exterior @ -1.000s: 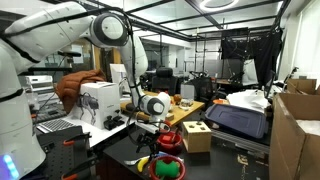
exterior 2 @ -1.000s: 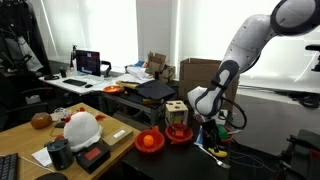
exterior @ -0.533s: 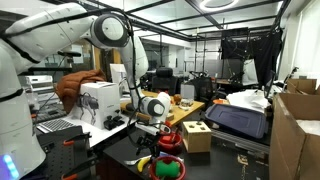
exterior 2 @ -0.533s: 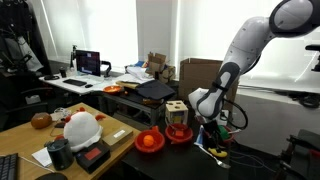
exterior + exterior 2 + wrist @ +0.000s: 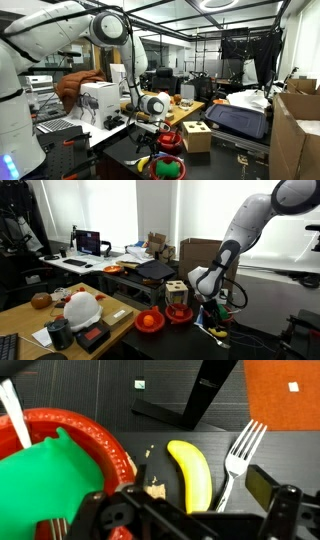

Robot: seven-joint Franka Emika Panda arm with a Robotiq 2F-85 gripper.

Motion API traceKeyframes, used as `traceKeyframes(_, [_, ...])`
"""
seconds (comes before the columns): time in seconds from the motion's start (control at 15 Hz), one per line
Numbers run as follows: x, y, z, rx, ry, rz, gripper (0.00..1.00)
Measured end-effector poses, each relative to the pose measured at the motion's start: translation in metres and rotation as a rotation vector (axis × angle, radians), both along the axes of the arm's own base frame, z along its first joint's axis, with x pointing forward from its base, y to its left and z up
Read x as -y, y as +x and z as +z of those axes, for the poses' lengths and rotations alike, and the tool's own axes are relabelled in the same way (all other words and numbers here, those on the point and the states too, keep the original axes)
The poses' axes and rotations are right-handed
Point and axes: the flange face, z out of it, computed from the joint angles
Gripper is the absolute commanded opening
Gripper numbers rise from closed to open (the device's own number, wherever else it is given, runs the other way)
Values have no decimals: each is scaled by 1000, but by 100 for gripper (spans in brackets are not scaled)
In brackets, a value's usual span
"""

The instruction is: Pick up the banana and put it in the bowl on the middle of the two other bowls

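banana [image 5: 193,472]: lying flat on the dark table [image 5: 100,395], squeezed between the green-filled bowl [image 5: 95,435] and a fork [image 5: 236,455]; can't tell if it's touching the fork.
gripper [image 5: 185,505]: spread wide and empty, hanging over the banana with a finger on either side. Looks lined up to pinch it across the narrow way.
middle bowl [image 5: 180,314]: plain red, beside the orange-red bowl [image 5: 149,322]. No banana in it yet.
heads up: rim and fork crowd the fingers, so I'd guess a straight drop works best.

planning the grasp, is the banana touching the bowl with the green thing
Apart. Wrist view shows bare dark mat between the banana and that bowl's rim.
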Motion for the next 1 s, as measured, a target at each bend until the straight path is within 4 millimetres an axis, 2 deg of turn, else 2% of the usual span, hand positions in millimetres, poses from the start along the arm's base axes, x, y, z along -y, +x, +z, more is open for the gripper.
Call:
traceKeyframes(0.33, [-6, -8, 5, -11, 6, 6, 100])
traceKeyframes(0.73, [-36, -5, 20, 2, 64, -2, 100])
traceKeyframes(1.0, [-43, -4, 21, 1, 75, 0, 100])
